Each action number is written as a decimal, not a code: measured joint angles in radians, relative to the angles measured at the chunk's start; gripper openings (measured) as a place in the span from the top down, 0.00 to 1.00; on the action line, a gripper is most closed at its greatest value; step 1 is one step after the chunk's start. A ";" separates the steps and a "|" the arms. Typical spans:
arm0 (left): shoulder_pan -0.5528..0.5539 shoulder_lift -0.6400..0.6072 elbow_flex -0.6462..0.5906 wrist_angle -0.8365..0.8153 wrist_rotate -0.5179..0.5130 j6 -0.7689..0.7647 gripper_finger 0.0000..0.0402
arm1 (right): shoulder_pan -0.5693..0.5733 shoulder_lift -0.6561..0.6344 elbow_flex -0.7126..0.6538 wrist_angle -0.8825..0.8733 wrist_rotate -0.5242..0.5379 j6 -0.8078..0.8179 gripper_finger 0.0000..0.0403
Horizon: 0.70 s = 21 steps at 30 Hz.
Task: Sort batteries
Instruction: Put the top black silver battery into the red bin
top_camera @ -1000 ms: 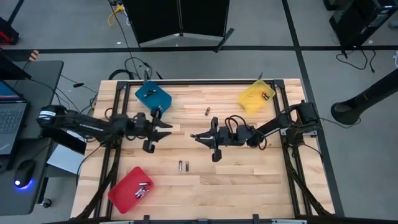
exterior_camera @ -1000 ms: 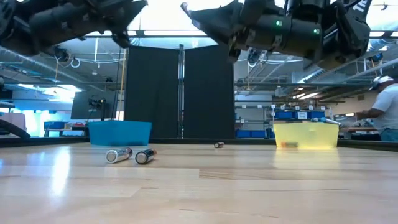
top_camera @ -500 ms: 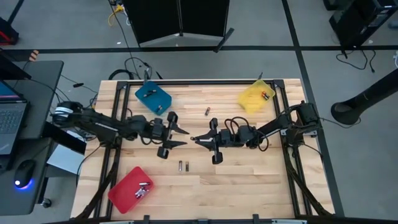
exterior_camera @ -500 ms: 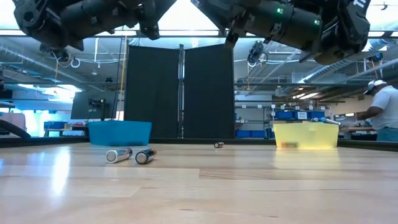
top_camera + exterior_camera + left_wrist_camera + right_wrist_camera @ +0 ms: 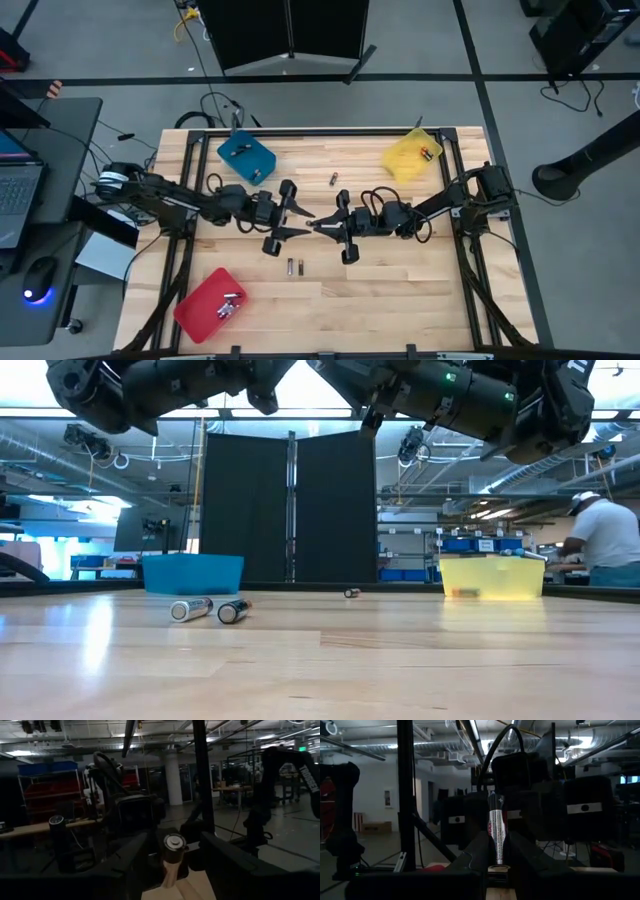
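Above the table's middle my two grippers face each other. My right gripper (image 5: 318,224) is shut on a silvery battery with red print (image 5: 496,827), which sticks out toward my left gripper (image 5: 303,220). That one is open; in the left wrist view its fingers stand on either side of the battery's round free end (image 5: 174,842), with gaps to both. Two batteries (image 5: 291,267) lie side by side on the wood in front of them, also in the low view (image 5: 210,609). One small battery (image 5: 333,179) lies farther back. My right gripper pinches the battery's near end (image 5: 496,857) between its two fingers. The battery lies along the fingers and sticks out past their tips, slanting a little upward toward the table's left. It is lifted clear of the table.
A blue tray (image 5: 245,155) stands at the far left, a yellow tray (image 5: 412,155) at the far right and a red tray (image 5: 210,303) with batteries at the near left. A person (image 5: 605,540) stands in the room beyond the table's right side.
My left gripper has moved toward the table's right edge, away from the blue tray and up to my right gripper's held battery. My right gripper has kept its place with the battery.
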 joint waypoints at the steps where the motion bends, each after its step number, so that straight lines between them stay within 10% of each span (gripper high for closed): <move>1: 0.000 0.000 0.000 0.002 0.005 0.000 0.53 | 0.000 0.000 0.000 0.000 0.000 0.000 0.85; 21: -0.005 0.103 0.069 0.040 0.046 -0.004 0.85 | -0.001 -0.001 0.000 -0.007 -0.009 0.007 0.85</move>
